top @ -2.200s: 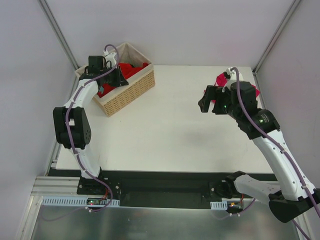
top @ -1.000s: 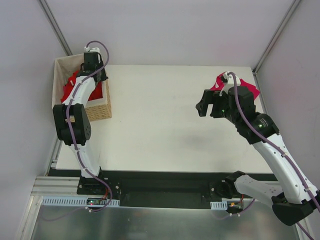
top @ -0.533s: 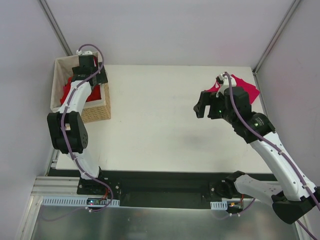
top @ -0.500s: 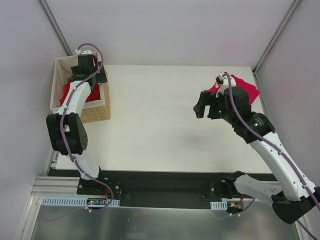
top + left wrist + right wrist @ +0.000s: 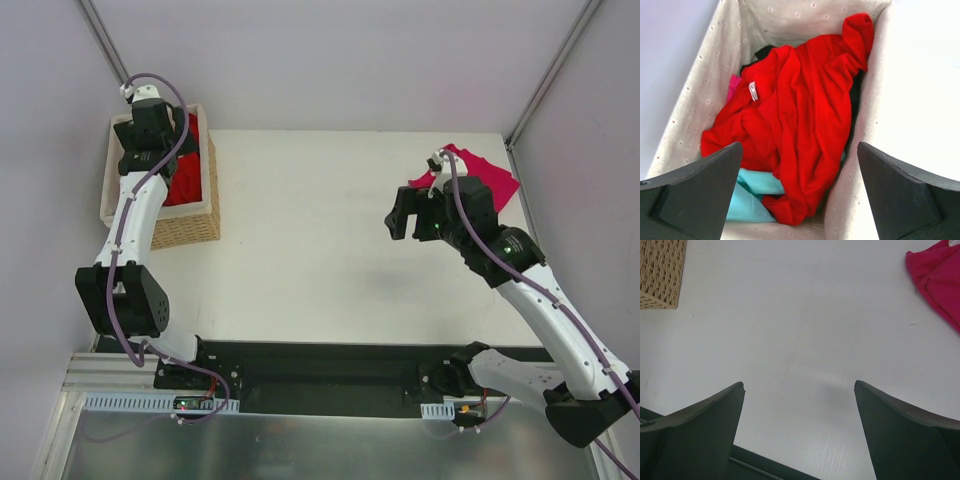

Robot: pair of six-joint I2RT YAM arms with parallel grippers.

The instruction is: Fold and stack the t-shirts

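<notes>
The left arm has lifted above the basket (image 5: 185,225) and the left jaws have sprung apart, empty. The red t-shirt (image 5: 800,115) lies crumpled straight ahead between them, its long axis crossing their gap. The right jaws, apart too, face bare desk (image 5: 790,315), with the pink t-shirt (image 5: 940,280) to their right.

The crumpled cloth t-shirt (image 5: 805,115) is bright red. The woven wicker basket (image 5: 185,225) is tan, its fabric lining (image 5: 695,100) cream with small dots. The flat cloth t-shirt (image 5: 940,280) is magenta-pink, and the tabletop (image 5: 300,220) is plain white.
</notes>
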